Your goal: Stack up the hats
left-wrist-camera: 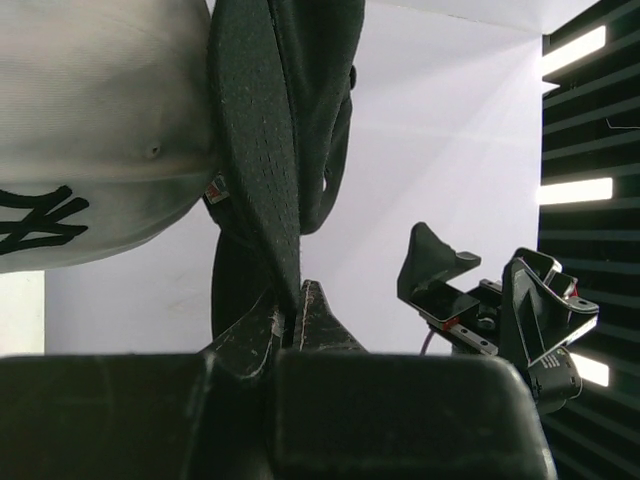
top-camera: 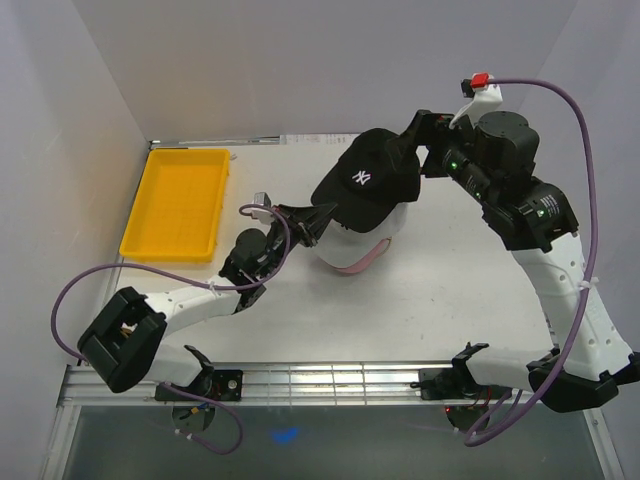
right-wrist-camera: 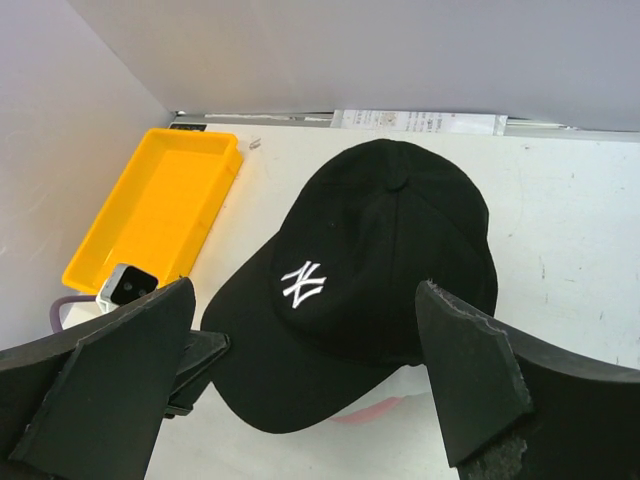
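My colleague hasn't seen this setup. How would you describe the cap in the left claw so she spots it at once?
On the white table, right of the yellow tray, caps are piled mid-table. Take the uppermost, the black cap whose brim the left claw pinches. Only it is black with a white logo; beneath lie a white cap and a pink cap.

The left arm (top-camera: 190, 300) and right arm (top-camera: 570, 290) have white shells and black joints; a purple cable (top-camera: 540, 82) loops along each.
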Controlling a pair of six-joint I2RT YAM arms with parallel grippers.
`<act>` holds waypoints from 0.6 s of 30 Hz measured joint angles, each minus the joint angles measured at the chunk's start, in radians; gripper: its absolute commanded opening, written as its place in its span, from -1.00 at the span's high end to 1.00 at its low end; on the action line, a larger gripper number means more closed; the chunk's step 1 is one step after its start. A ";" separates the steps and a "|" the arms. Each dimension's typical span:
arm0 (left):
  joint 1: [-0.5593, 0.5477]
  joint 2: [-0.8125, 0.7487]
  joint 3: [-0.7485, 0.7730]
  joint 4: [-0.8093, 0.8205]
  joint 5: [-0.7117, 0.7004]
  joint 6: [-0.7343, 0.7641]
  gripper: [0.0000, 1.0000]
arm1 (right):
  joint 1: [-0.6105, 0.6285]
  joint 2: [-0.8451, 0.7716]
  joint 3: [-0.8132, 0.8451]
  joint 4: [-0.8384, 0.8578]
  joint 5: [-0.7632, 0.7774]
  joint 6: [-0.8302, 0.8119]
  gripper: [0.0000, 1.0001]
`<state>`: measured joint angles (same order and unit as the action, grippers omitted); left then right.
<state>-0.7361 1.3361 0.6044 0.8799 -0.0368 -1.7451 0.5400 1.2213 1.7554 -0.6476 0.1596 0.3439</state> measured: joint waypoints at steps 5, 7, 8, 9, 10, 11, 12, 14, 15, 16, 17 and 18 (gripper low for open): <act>0.000 0.044 -0.005 0.058 0.026 -0.014 1.00 | -0.013 0.003 -0.025 0.000 -0.024 0.000 -0.92; 0.000 0.071 -0.002 0.080 0.039 -0.018 1.00 | -0.019 0.003 -0.034 -0.001 -0.032 0.000 -0.92; 0.000 0.088 0.002 0.090 0.046 -0.019 1.00 | -0.022 0.003 -0.037 -0.001 -0.034 -0.001 -0.92; 0.000 0.105 0.008 0.095 0.052 -0.022 1.00 | -0.024 0.003 -0.040 -0.001 -0.037 -0.001 -0.92; 0.000 0.121 0.014 0.099 0.057 -0.024 1.00 | -0.028 0.003 -0.044 -0.001 -0.041 -0.002 -0.92; 0.000 0.134 0.019 0.103 0.060 -0.025 1.00 | -0.032 0.003 -0.046 -0.001 -0.045 -0.003 -0.92; 0.000 0.143 0.020 0.109 0.063 -0.026 1.00 | -0.036 0.003 -0.047 -0.001 -0.050 -0.005 -0.92; 0.000 0.147 0.021 0.113 0.062 -0.025 1.00 | -0.045 0.003 -0.051 -0.001 -0.059 -0.007 -0.92; 0.000 0.144 0.021 0.116 0.059 -0.024 1.00 | -0.050 0.003 -0.052 -0.001 -0.063 -0.008 -0.92; 0.000 0.138 0.019 0.118 0.051 -0.023 1.00 | -0.054 0.003 -0.054 0.000 -0.068 -0.009 -0.92; 0.000 0.128 0.011 0.121 0.043 -0.019 1.00 | -0.058 0.003 -0.058 0.000 -0.074 -0.010 -0.92; 0.000 0.114 -0.002 0.124 0.034 -0.016 1.00 | -0.062 0.003 -0.060 0.000 -0.080 -0.010 -0.92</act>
<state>-0.7361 1.4502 0.6025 1.0042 -0.0032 -1.7615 0.4782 1.2240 1.6951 -0.6476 0.0792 0.3336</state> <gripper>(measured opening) 0.066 0.959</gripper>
